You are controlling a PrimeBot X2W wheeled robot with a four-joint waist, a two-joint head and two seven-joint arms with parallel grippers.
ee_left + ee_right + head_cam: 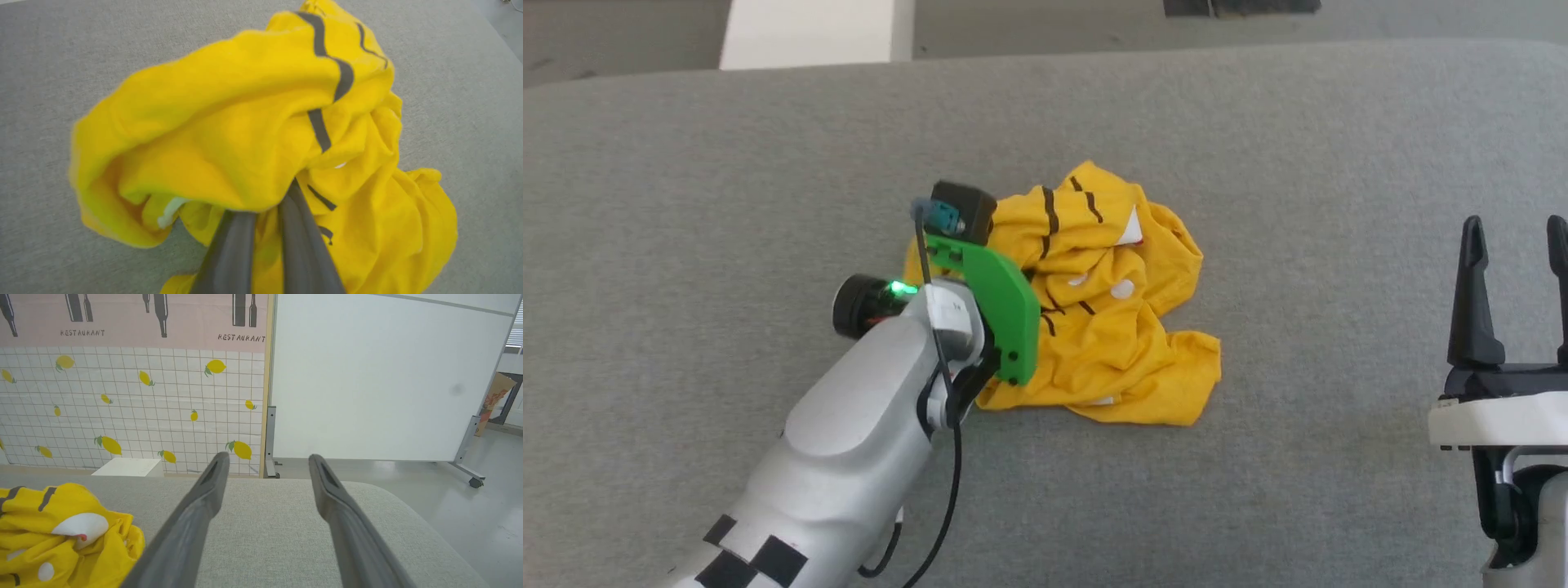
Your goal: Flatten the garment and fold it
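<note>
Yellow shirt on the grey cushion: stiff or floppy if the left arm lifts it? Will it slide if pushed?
Probably floppy: the shirt lies crumpled in soft folds, so it should sag from the left gripper, shut on a bunched fold. Likely light: thin fabric. Pushed, it would probably bunch up rather than slide whole on the textured grey cushion.

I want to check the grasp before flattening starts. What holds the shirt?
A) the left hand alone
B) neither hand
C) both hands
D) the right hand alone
A: the left hand is shut on a fold of the shirt, its fingers running under the cloth, while the right hand stands open, off to the side and apart from the shirt.
</note>
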